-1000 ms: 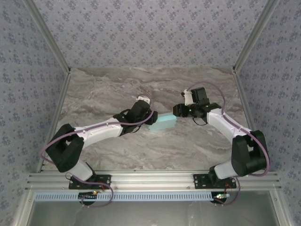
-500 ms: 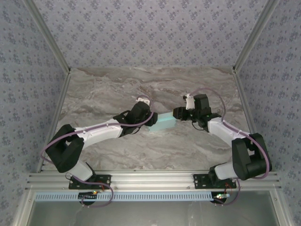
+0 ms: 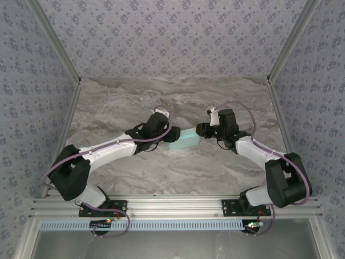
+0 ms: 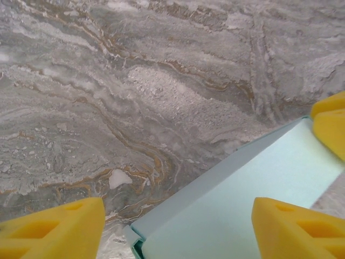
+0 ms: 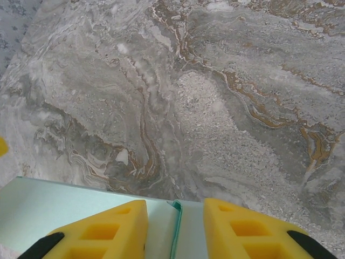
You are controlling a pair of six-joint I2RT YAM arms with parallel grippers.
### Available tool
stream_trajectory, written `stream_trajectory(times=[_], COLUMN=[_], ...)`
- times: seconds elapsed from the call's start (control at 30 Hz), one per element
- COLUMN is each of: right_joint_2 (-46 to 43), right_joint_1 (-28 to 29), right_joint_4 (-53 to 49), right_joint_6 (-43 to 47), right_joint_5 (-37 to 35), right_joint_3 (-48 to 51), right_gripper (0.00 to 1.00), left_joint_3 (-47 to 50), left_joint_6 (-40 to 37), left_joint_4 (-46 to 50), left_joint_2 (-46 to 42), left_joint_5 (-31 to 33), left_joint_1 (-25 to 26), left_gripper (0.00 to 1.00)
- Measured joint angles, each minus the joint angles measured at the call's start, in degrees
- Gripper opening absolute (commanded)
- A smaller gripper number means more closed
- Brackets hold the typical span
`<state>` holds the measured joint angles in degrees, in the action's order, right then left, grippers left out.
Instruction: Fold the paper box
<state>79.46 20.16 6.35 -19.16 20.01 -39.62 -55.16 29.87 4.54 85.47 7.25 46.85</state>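
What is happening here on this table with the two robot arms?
Two robot arms meet at a pale turquoise paper box lying on the marble table. The left gripper stands open around one end of it. The right gripper, jaws narrow, is at the other end, by a seam in the card; whether it pinches the box cannot be told.

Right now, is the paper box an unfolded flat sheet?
No, the paper box is partly folded and lying on the marble table.
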Motion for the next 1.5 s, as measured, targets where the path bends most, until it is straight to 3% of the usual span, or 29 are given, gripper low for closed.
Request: stream_trajectory(times=[0.4, 0.73, 1.1, 1.5], right_joint_2=[-0.37, -0.52, -0.66, -2.38], right_joint_1=[0.61, 0.98, 0.70, 0.20], right_joint_4=[-0.52, -1.42, -1.62, 3.61], right_joint_6=[0.00, 0.02, 0.04, -2.45], right_joint_5=[-1.62, -2.47, -2.14, -1.22], right_joint_3=[-0.09, -0.44, -0.24, 4.44], right_gripper=[0.34, 0.34, 0.35, 0.32], left_joint_3=[7.02, 10.80, 14.84, 18.03], left_joint_6=[6.51, 10.56, 13.07, 12.79], left_joint_4=[-0.68, -5.20, -12.79, -19.10], left_joint_2=[-5.55, -5.62, -5.57, -3.93], left_joint_5=[-4.74, -7.96, -10.25, -4.15], left_joint_1=[-5.01, -5.31, -5.38, -2.08], left_gripper=[0.67, 0.52, 0.45, 0.40])
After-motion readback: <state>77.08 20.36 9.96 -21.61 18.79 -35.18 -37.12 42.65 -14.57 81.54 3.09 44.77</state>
